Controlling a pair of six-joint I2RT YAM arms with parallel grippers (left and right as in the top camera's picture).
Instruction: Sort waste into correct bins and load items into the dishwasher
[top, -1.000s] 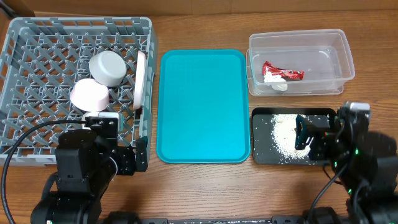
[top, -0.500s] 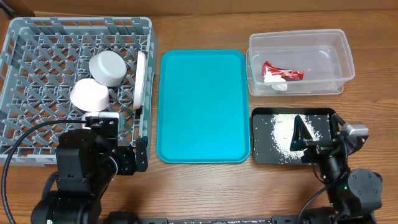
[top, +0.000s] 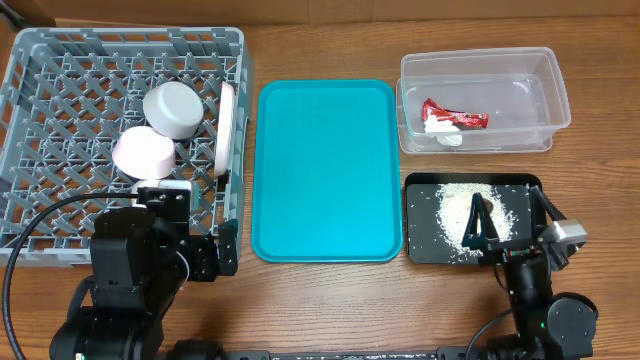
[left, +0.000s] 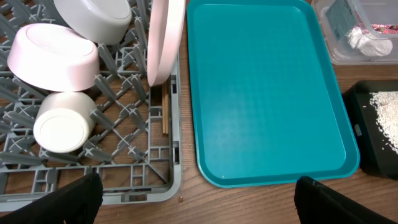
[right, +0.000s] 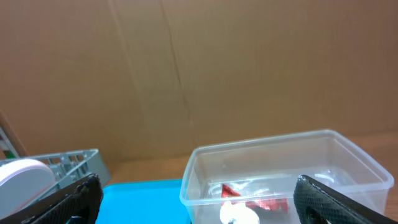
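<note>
On the wooden surface (top: 320, 300), the large square grey plastic dish rack (top: 60, 60) sits at far left, the flat teal tray (top: 325, 170) in the middle, and the clear rectangular plastic tub (top: 485, 100) behind the shallow black rectangular tray (top: 415, 250) at right. My left end effector (left: 199, 199) hangs by the rack's near corner and my right end effector (top: 512, 222) over the black tray, both spread wide and pinching nothing. The rack holds the round white plate (top: 227, 128) on edge, the white bowl (top: 172, 108), the pale pink bowl (top: 143, 152), the small white cup (left: 62, 121) and the thin wooden chopsticks (left: 165, 112) down in the lattice. The crumpled red-and-white wrapper (top: 455, 117) lies in the tub and the loose white rice (top: 455, 215) in the black tray. I judge the sorting unfinished, so the job is to get the brown lump out of the rice. I would lower the right arm gently to avoid flicking grains, and keep the left arm off the rack wall.
</note>
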